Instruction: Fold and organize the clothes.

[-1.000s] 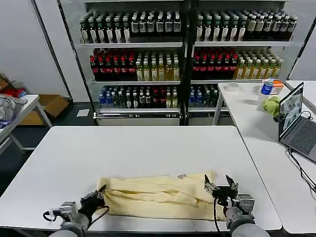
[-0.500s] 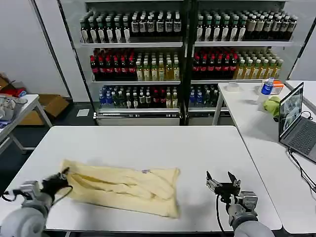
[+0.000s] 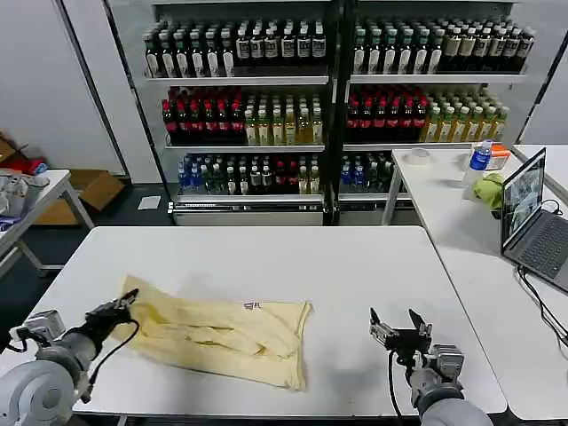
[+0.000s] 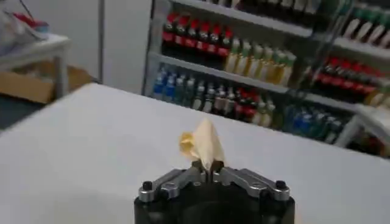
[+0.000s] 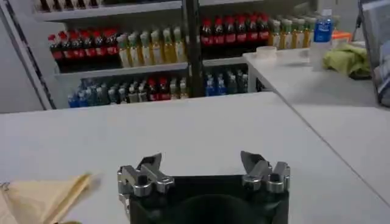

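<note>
- The T-shirt (image 3: 222,333) lies crumpled on the desk (image 3: 266,257), toward its left front.
- The left gripper (image 3: 127,303) has its fingers pinched on the shirt's left corner, apparently lifted slightly.
- The right gripper (image 3: 396,321) hovers apart, fingers spread wide, empty.

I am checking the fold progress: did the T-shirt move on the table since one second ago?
Yes. The T-shirt slid toward the table's left edge, dragged by the left claw, away from the open right claw.
</note>
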Available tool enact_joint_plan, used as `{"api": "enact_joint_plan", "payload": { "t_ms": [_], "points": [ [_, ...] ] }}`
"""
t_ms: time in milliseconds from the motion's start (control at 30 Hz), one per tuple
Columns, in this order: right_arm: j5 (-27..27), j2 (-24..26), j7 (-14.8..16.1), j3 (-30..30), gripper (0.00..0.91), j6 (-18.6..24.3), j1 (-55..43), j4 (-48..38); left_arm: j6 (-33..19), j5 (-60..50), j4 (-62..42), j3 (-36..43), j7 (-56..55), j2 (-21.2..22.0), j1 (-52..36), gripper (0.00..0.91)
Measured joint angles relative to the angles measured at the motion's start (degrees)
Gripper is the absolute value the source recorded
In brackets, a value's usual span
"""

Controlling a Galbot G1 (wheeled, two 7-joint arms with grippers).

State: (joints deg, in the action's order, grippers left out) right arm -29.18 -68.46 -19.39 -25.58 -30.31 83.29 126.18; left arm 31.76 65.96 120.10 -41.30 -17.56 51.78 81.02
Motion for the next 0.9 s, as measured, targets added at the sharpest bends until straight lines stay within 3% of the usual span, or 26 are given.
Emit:
{"api": "enact_joint_plan", "payload": {
  "t_ms": [433,900],
  "points": [
    [0.0,-0.5,0.0,-0.1,0.907,0.1,-0.4,-0.1,0.9,7.8,3.8,8.1,-0.8,4.0,-2.9,0.01],
    [-0.1,-0.7,0.1,0.2,0.907,0.1,-0.8,-0.5,1.1,8.4,2.1,16.7,-2.0,6.8,-7.0,0.01]
  ]
}}
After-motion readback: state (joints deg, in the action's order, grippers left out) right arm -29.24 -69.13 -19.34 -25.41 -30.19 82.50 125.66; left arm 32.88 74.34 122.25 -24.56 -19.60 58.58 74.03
